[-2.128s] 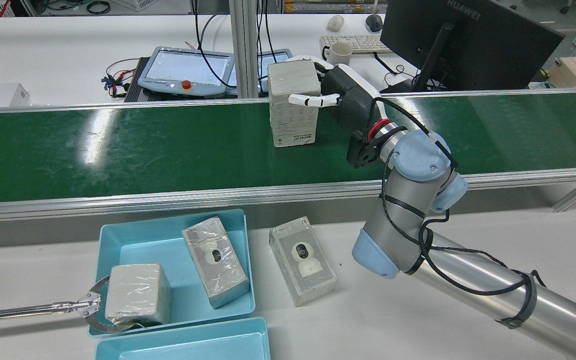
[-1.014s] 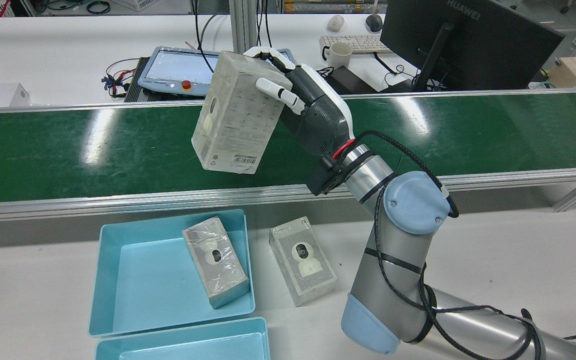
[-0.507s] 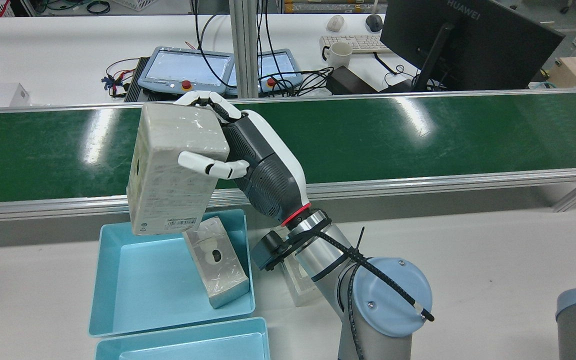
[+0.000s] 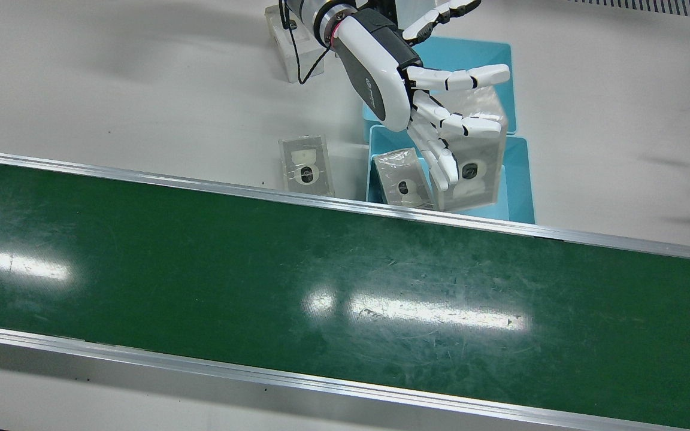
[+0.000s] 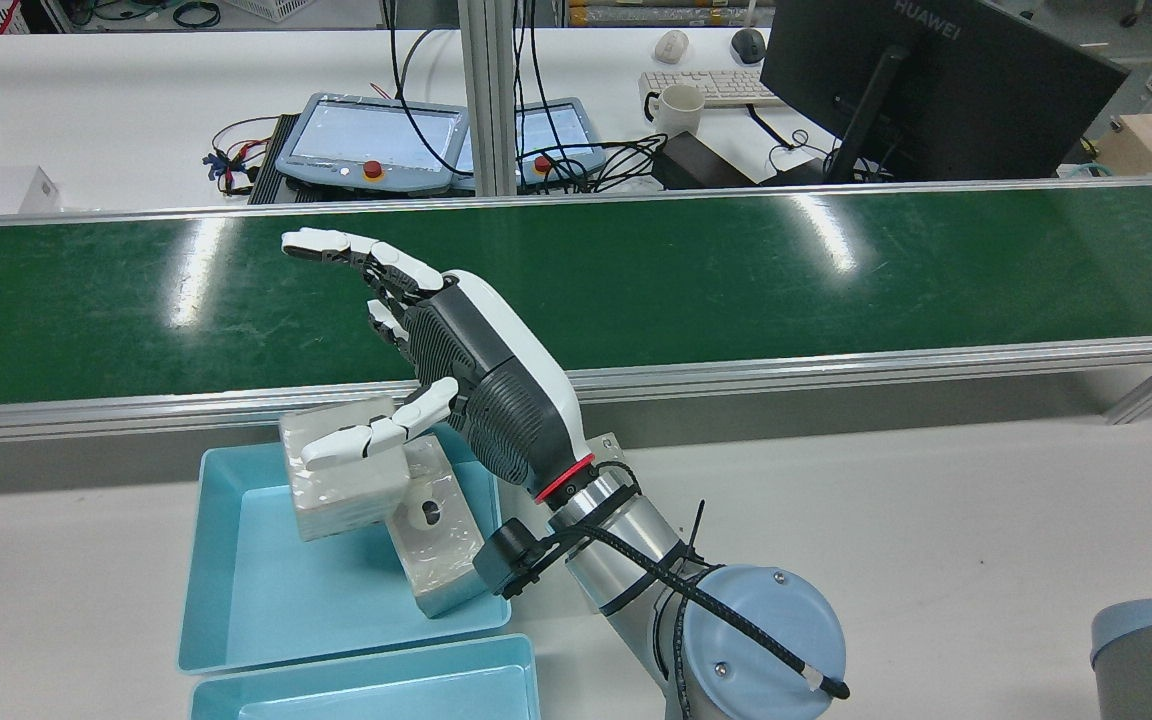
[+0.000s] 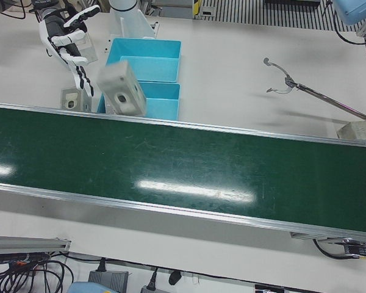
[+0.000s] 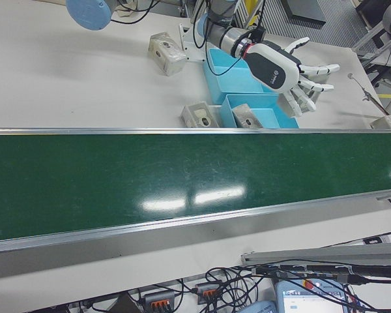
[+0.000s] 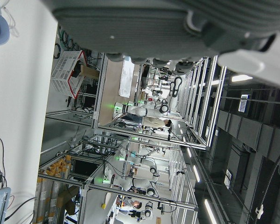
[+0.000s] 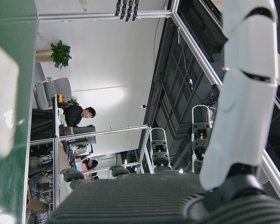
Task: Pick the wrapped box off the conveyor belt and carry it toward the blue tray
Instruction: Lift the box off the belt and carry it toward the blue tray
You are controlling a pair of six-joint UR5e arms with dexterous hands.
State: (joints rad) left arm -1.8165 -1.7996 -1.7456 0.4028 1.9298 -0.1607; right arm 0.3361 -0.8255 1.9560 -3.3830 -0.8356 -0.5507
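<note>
The green conveyor belt (image 5: 736, 270) runs bare between its aluminium rails, open along its whole length. Above the blue tray (image 5: 246, 610) the right hand (image 5: 481, 385) hangs with fingers (image 4: 477, 76) spread wide, holding nothing. The wrapped box (image 5: 346, 480), glossy in clear film, is falling tilted into the tray, above a second wrapped box (image 5: 436, 545) lying inside.

Readable text: one brand name only.
"HUAWEI" on the back of the black monitor (image 5: 936, 80) behind the belt, rear view. Print on the wrapped boxes is too small to read.
</note>
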